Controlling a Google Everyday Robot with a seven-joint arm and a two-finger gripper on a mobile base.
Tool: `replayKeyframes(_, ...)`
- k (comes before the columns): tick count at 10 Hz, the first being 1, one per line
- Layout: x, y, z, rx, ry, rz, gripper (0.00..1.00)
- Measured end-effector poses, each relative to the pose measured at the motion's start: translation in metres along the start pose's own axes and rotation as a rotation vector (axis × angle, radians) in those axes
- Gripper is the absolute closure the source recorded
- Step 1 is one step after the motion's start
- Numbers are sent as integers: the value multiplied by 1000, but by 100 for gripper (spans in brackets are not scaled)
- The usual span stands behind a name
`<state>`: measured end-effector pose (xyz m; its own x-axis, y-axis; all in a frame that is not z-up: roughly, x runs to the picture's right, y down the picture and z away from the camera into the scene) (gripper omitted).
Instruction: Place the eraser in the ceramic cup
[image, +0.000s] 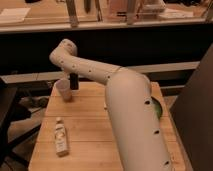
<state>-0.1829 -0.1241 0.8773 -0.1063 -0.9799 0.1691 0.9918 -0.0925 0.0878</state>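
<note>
The gripper (74, 81) hangs just right of the ceramic cup (63, 90) at the far left of the wooden table (90, 145); I cannot tell if it holds the unseen eraser, so next it probably must move over the cup's top.

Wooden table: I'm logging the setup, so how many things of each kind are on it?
Cup: 1
Bottle, lying flat: 1
Green thing, mostly hidden behind the arm: 1
Total: 3
The gripper hangs close beside the cup, at the far end of the table.
</note>
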Motion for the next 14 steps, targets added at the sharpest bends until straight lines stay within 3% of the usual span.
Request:
replayKeyframes(2,13,-7,-8,16,26,-31,100)
replayKeyframes(6,34,-40,-15,135,76,-138,100)
replayKeyframes(7,35,-57,-14,172,83,-175,95)
replayKeyframes(10,33,-77,-10,250,98,-231,65)
replayKeyframes(14,13,-83,2,290,97,-245,25)
